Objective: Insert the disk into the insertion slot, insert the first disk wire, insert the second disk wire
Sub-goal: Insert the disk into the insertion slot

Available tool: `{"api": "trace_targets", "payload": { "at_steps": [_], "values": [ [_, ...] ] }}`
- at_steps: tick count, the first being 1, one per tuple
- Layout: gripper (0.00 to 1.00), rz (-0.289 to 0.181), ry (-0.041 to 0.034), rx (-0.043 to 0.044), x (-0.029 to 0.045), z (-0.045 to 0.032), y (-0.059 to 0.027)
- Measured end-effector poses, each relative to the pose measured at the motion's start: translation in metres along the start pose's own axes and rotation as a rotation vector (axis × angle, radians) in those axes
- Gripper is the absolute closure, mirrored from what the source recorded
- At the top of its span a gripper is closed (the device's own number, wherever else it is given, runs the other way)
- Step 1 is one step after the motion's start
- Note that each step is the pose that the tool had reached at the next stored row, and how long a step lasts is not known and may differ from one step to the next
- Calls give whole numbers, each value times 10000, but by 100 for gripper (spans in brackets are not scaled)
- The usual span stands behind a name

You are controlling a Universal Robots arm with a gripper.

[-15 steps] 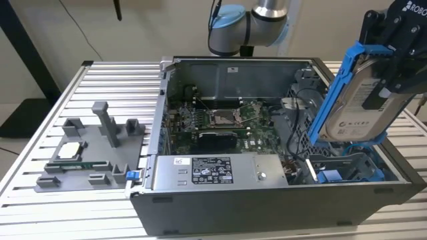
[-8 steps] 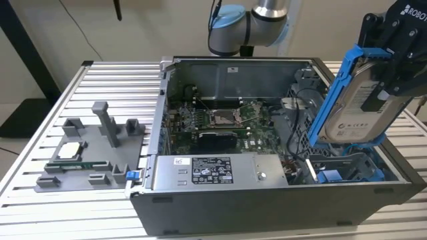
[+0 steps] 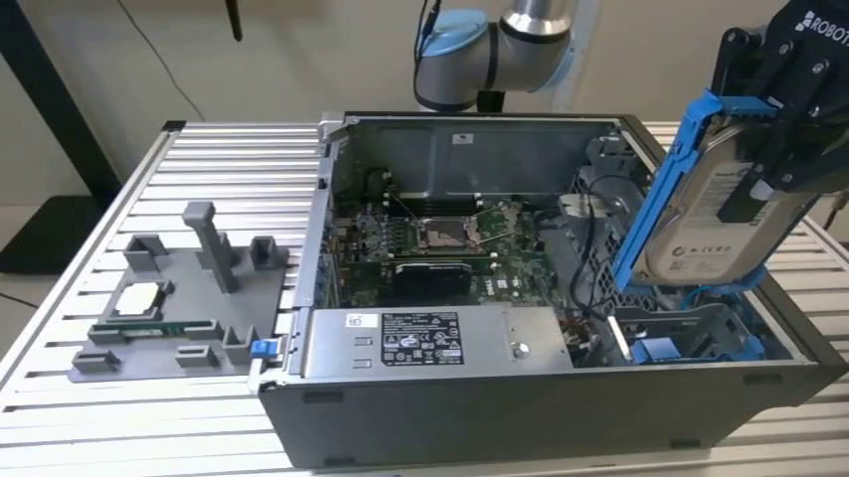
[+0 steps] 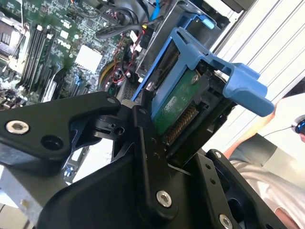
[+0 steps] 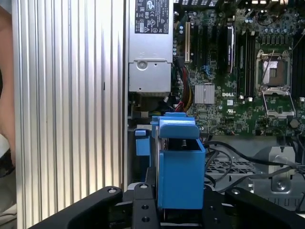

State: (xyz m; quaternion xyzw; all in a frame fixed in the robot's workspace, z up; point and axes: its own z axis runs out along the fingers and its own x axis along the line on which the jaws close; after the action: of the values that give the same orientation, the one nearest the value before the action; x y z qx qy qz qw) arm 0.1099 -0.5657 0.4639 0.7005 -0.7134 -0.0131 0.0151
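Ribbed aluminium tabletop (image 3: pixel 213 159) carries an open computer case (image 3: pixel 531 417), with a grey fixture tray (image 3: pixel 173 298) just beside it on the exterior view's left. I observe the gripper (image 3: pixel 754 179) over the case's end at the exterior view's right, its fingers (image 4: pixel 147 152) clamped on the disk (image 3: pixel 703 219), which stands steeply tilted in its blue frame. I note the disk's lower end just above the insertion slot (image 3: pixel 683 338), not yet seated; I cannot tell whether they touch.
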Motion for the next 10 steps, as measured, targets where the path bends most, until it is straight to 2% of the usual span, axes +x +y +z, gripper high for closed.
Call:
{"api": "trace_targets", "payload": {
  "at_steps": [10],
  "values": [
    [100, 0, 0, 0, 29, 65, -65]
  ]
}}
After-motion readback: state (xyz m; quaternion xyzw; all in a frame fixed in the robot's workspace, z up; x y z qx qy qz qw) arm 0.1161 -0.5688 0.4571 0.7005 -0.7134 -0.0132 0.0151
